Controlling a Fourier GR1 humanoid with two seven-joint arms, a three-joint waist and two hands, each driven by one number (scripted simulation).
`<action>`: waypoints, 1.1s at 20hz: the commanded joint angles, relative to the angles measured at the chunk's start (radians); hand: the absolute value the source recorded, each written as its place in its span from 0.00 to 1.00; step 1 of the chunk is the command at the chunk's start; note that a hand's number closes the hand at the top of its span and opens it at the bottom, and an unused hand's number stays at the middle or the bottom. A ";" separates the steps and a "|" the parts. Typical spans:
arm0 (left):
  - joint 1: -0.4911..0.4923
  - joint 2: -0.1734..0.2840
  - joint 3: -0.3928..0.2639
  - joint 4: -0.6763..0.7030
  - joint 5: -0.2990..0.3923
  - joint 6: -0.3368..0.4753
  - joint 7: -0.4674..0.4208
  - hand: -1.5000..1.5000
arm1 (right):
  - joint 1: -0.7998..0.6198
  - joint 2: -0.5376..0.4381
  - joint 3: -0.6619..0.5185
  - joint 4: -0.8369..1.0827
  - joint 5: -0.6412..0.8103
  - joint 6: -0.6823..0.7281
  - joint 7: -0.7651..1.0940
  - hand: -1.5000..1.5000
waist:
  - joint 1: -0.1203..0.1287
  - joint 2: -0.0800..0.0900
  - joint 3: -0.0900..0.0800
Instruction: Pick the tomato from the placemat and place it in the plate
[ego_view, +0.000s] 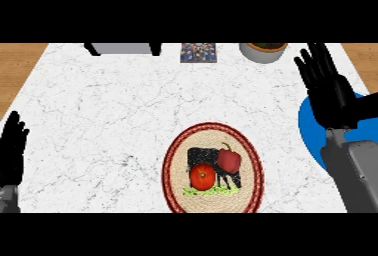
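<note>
Round red tomato (203, 176) on oval woven placemat (212, 169), six o'clock. Blue plate (310, 131), three o'clock, under open right robot hand (327, 90). Left robot hand (12, 150) open, nine o'clock.

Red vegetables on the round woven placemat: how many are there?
2: a round red tomato at lower left and a red bell pepper up and right of it. None seems hidden.

The worktop (111, 110) is looking like polished white marble, the placemat (247, 155) woven and rough, the tomato (202, 176) glossy, the hands (328, 95) matt black.
</note>
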 joint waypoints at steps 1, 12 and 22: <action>0.007 0.014 -0.010 -0.094 -0.014 -0.019 0.073 0.50 | 0.045 0.023 0.039 -0.075 0.002 0.061 0.019 1.00 | -0.005 0.006 -0.008; -0.010 -0.161 -0.228 -0.072 -0.037 -0.073 0.039 0.50 | 0.116 -0.022 0.494 -0.122 0.649 -0.129 -0.133 1.00 | -0.047 0.001 -0.007; -0.023 -0.195 -0.257 -0.055 -0.087 -0.067 0.016 0.50 | 0.212 0.033 0.523 0.067 0.529 0.084 -0.485 0.00 | -0.006 0.010 -0.008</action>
